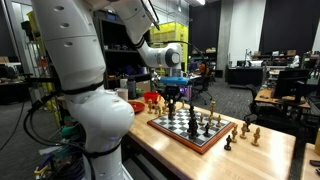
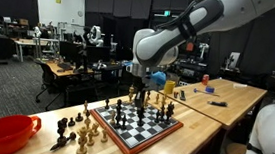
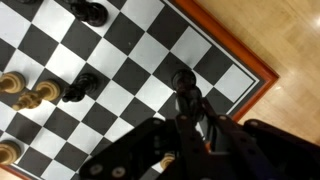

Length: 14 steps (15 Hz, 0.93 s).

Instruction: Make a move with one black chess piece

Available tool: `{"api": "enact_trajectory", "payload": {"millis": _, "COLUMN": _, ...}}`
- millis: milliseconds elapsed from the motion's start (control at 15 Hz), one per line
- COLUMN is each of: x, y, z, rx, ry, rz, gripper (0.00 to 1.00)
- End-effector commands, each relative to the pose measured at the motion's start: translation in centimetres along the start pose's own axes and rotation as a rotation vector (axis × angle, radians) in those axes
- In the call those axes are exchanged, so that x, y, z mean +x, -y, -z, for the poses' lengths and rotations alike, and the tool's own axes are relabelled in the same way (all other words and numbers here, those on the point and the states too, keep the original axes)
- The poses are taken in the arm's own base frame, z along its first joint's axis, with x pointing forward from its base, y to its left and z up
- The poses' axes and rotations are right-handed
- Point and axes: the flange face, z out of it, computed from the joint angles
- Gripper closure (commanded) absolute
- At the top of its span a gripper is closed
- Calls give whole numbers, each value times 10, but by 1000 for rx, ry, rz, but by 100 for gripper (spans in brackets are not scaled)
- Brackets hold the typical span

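The chessboard [image 1: 190, 128] lies on a wooden table and shows in both exterior views [image 2: 138, 127]. My gripper [image 1: 171, 100] hangs over the board's far end, also seen in an exterior view [image 2: 136, 90]. In the wrist view the gripper [image 3: 186, 105] is shut on a black chess piece [image 3: 183, 84], held just above the squares near the board's red-brown rim [image 3: 235, 50]. Other black pieces [image 3: 82, 86] and light wooden pieces [image 3: 30, 95] stand on the board to the left.
Captured pieces [image 1: 245, 132] stand on the table beside the board, also seen in an exterior view [image 2: 75, 132]. A red bowl [image 2: 6, 134] sits at the table's end. An orange object [image 1: 150, 98] lies behind the board. Desks and chairs fill the background.
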Motion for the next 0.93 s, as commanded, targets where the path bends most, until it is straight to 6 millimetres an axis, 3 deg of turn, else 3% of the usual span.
{"api": "enact_trajectory", "payload": {"millis": 0, "x": -9, "y": 13, "z": -1, "rx": 24, "ry": 4, "rz": 56, "gripper": 96}}
{"api": "enact_trajectory", "payload": {"millis": 867, "x": -11, "y": 35, "z": -19, "rx": 79, "ry": 29, "rz": 166, "gripper": 96}}
